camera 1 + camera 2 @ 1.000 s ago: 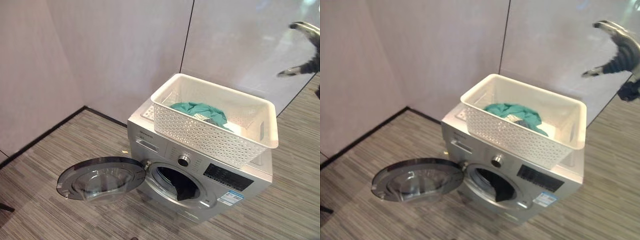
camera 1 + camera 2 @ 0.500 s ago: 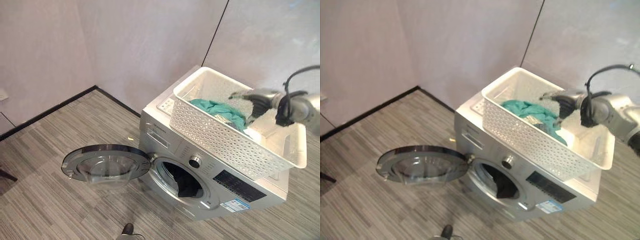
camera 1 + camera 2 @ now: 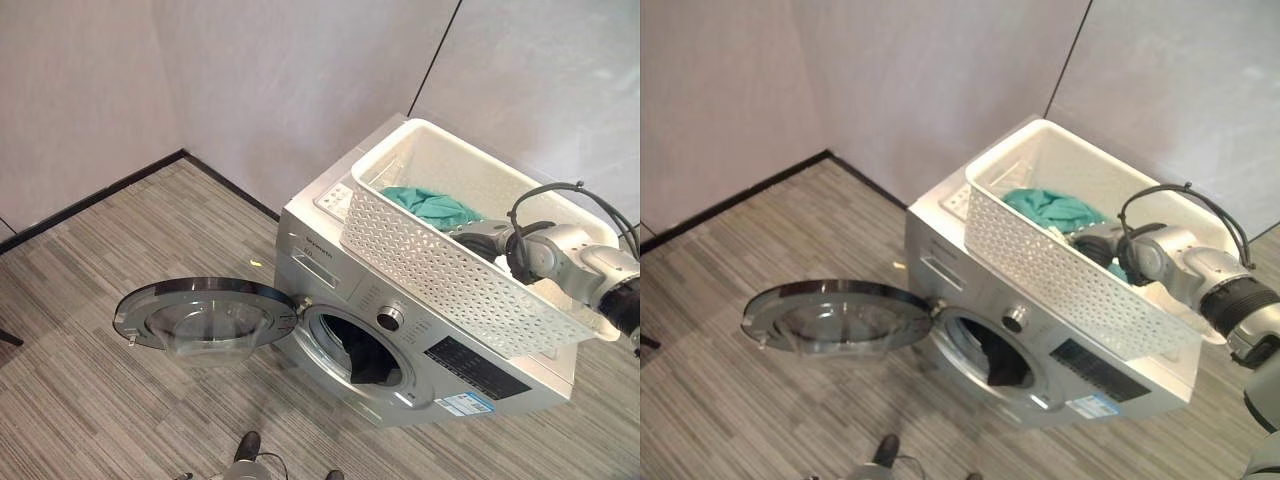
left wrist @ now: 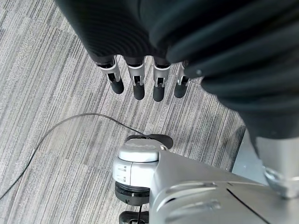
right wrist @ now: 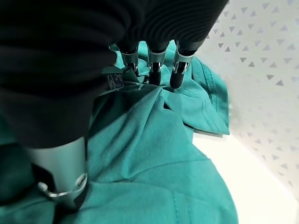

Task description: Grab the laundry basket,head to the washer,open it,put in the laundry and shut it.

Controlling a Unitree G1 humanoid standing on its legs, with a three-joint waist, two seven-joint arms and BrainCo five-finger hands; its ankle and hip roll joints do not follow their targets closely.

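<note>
The laundry basket (image 3: 440, 265) is white with a fine perforated lattice on its walls, seen as small triangular holes from the right wrist view, and the laundry (image 5: 154, 154) in it is teal-green with a patterned grey and white part. The washer (image 3: 330, 250) is silver-grey, with a chrome-ringed door (image 3: 205, 312) of dark tinted glass, a black display panel (image 3: 480, 368), a chrome knob (image 3: 390, 318) and a small blue and white label (image 3: 458, 404). The floor (image 3: 100, 400) is grey with fine streaked stripes, the walls (image 3: 250, 80) are pale grey with a black baseboard (image 3: 90, 200), and both the right hand (image 5: 156, 70) and left hand (image 4: 140, 79) have silver fingers with dark tips under a black ribbed cover.
</note>
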